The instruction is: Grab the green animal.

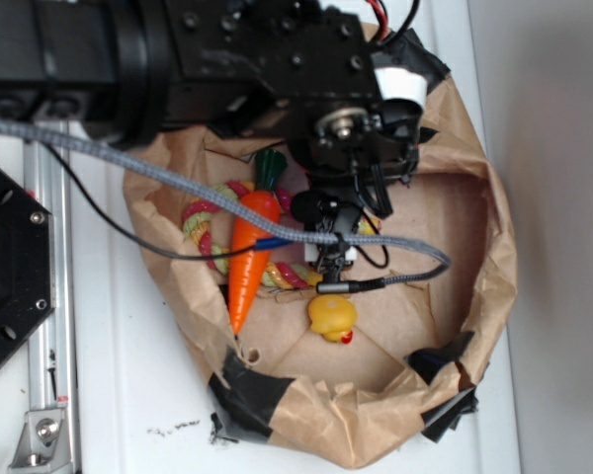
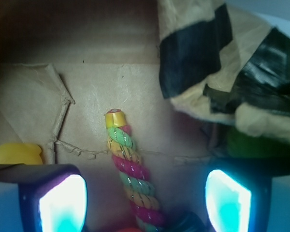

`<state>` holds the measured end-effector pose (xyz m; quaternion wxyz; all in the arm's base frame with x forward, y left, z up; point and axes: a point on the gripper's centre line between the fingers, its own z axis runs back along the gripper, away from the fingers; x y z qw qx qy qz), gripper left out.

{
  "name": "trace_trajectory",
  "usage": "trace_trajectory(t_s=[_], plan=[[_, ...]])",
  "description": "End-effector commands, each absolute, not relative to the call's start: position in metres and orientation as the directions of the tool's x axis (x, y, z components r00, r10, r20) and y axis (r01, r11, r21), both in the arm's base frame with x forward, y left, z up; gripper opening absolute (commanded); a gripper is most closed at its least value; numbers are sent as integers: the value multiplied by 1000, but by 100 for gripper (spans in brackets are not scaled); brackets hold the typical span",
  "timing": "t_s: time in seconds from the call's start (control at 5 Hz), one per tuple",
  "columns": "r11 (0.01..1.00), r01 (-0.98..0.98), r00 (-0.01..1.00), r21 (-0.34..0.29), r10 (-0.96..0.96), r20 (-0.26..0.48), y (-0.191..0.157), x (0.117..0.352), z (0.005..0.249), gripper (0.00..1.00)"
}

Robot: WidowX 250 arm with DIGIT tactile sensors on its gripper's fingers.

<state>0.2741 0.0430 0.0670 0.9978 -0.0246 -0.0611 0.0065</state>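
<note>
In the wrist view, a patch of the green animal shows at the right, tucked under a crumpled paper flap, just beyond the right fingertip. The rest of it is hidden. My gripper is open, low over the brown paper floor. A twisted rope toy lies between its fingers, touching neither. In the exterior view the arm covers the green animal, and the gripper hangs inside the bin, above the yellow duck.
An orange carrot and the looped rope toy lie at the bin's left. The duck sits beside my left finger. The paper bin wall, patched with black tape, stands close on the right.
</note>
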Motion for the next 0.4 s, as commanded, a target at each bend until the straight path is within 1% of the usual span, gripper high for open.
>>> trace_trajectory(t_s=[0.0, 0.2], plan=[[997, 50, 971, -67, -32, 238, 25, 274, 108, 100], [994, 51, 972, -96, -27, 232, 22, 275, 107, 100]])
